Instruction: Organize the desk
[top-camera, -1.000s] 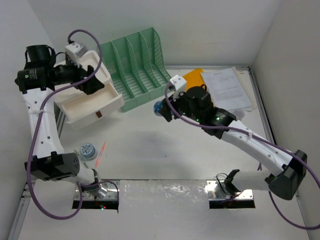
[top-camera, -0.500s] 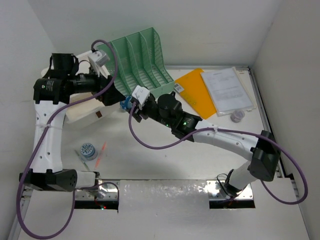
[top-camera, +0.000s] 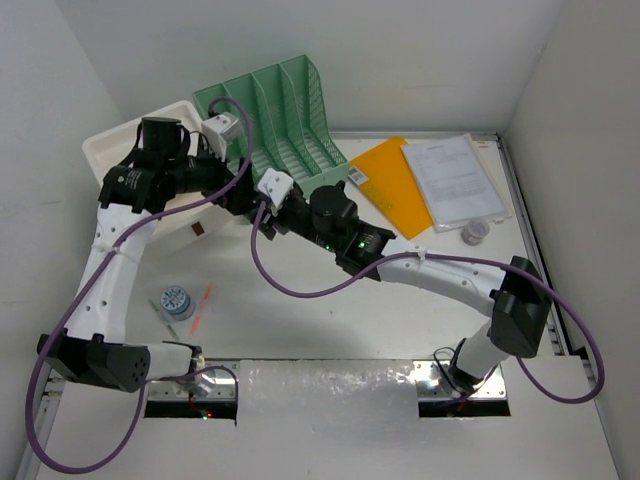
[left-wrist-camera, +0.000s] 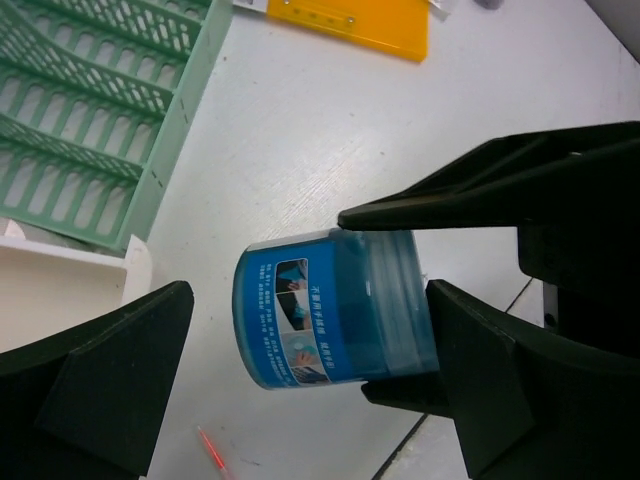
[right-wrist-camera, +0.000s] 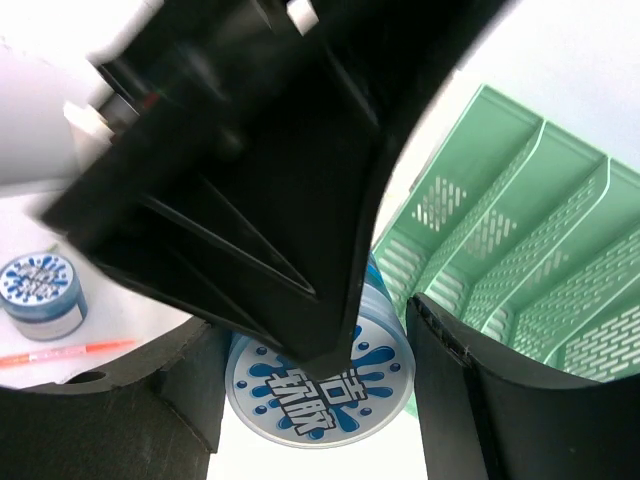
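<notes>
Left wrist view: right end effector (left-wrist-camera: 358, 305) pinches a blue jar (left-wrist-camera: 300, 320); left end effector (left-wrist-camera: 308, 300) spread wide.

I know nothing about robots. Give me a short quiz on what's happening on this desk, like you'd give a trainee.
1. True or false: the left gripper stands wide open.
2. The right gripper holds: A a blue round plastic jar; B a metal spoon; C a yellow sponge.
3. What colour is the flat folder lying on the white desk beside the white printed sheets?
Key: 1 true; 2 A; 3 orange.
</notes>
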